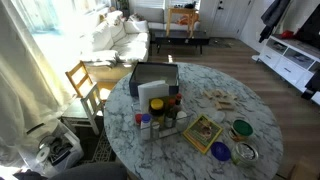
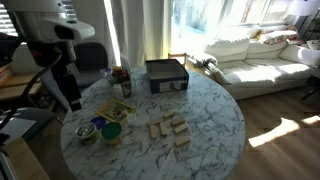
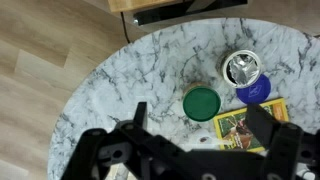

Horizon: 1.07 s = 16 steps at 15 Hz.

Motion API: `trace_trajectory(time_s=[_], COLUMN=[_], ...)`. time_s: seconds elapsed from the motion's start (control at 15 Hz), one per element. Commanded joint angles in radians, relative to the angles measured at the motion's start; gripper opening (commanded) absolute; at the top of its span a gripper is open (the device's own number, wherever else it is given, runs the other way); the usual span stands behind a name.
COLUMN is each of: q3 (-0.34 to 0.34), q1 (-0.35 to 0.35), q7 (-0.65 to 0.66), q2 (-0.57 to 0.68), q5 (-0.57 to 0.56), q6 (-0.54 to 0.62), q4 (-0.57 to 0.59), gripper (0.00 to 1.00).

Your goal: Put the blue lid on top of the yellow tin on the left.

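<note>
Marble table (image 1: 250,105), blue lid (image 1: 221,150), wooden floor (image 1: 230,55)

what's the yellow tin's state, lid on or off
Off: the yellow tin shows its bare inside; the blue lid lies beside it.

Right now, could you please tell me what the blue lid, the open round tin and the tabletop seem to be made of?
The blue lid: probably painted metal, smooth with a soft sheen; plastic is possible. The open round tin: metal, given its bright silvery glints inside. The tabletop: white with grey veining, marble or a marble-look laminate; I cannot tell which.
</note>
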Motion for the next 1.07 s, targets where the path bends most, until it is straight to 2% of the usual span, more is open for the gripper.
trace_trajectory(time_s=[0.0, 0.33, 0.4, 0.67, 1.0], q3=[-0.003, -0.003, 0.002, 0.047, 0.116], q1=[0.003, 0.003, 0.023, 0.149, 0.321], q7=[0.001, 0.001, -0.007, -0.074, -0.155], q2=[0.000, 0.000, 0.003, -0.029, 0.039], q5=[-0.001, -0.001, 0.018, 0.139, 0.275], q6=[-0.002, -0.002, 0.012, 0.127, 0.412], q4=[0.002, 0.002, -0.016, -0.126, -0.251], gripper=[1.00, 1.00, 1.00, 1.00, 1.00])
